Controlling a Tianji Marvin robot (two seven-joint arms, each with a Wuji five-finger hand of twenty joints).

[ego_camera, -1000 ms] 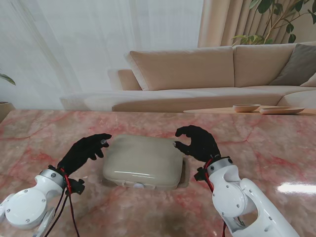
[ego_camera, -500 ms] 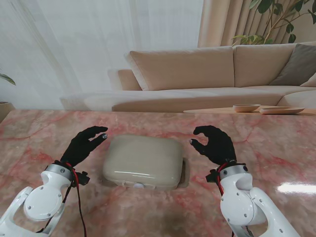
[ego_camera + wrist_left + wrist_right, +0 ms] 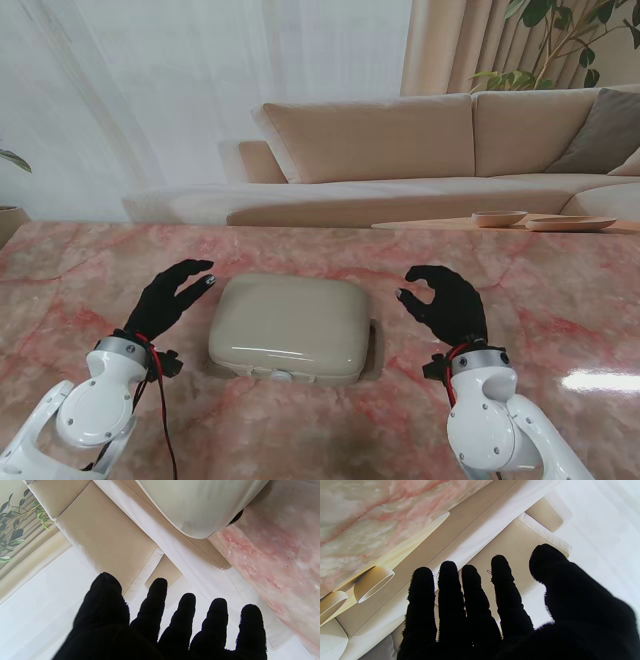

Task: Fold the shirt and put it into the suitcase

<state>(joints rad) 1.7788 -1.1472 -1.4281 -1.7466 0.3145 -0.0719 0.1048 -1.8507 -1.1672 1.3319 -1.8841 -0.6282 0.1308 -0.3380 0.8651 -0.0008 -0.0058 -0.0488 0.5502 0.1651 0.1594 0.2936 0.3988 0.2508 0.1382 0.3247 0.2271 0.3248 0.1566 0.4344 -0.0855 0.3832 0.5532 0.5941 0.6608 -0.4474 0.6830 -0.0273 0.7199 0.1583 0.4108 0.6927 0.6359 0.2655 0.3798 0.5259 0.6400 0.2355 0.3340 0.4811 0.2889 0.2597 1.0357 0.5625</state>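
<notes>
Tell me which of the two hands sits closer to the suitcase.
The left hand: its fingertips nearly reach the closed beige suitcase, while the right hand leaves a wider strip of marble table between.

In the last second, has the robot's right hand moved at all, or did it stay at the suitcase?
Yes. The right hand has moved to the robot's right, away from the closed suitcase, which stayed put. A clear strip of table now separates them.
</notes>
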